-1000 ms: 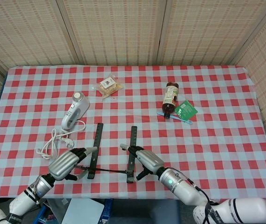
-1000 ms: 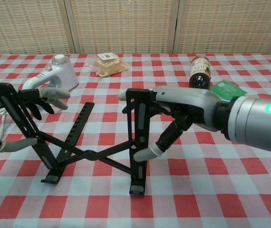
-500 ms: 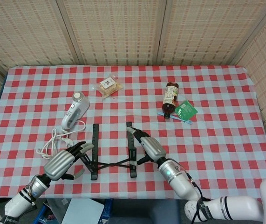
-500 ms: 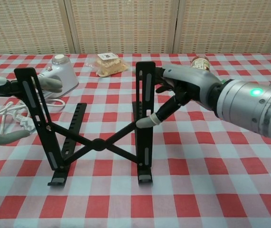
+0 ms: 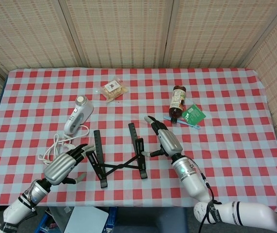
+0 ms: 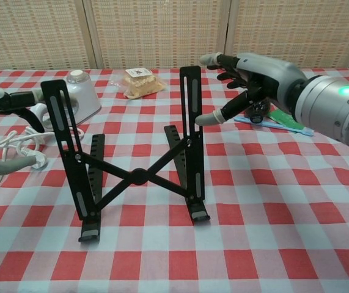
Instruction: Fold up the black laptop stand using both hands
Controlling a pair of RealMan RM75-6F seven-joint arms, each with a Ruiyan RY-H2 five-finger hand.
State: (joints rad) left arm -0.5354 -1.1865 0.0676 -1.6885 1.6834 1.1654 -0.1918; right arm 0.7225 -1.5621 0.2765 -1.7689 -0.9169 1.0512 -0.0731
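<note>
The right robot hand (image 6: 247,70) hangs with fingers spread, holding nothing, its thumb tip just beside the stand's right upright. The left robot hand (image 5: 63,166) sits at the left upright with fingers loosely apart; it is not gripping the bar. The laptop stand (image 6: 134,174) stands near the front edge of the worktop (image 6: 321,213), half drawn together. It looks light and rigid, thin metal bars on stiff pivots, probably smooth and apt to slide on the cloth, so each upright is best taken midway and pushed inward. It is matt black: two slotted uprights, crossed struts meeting at a centre pivot
</note>
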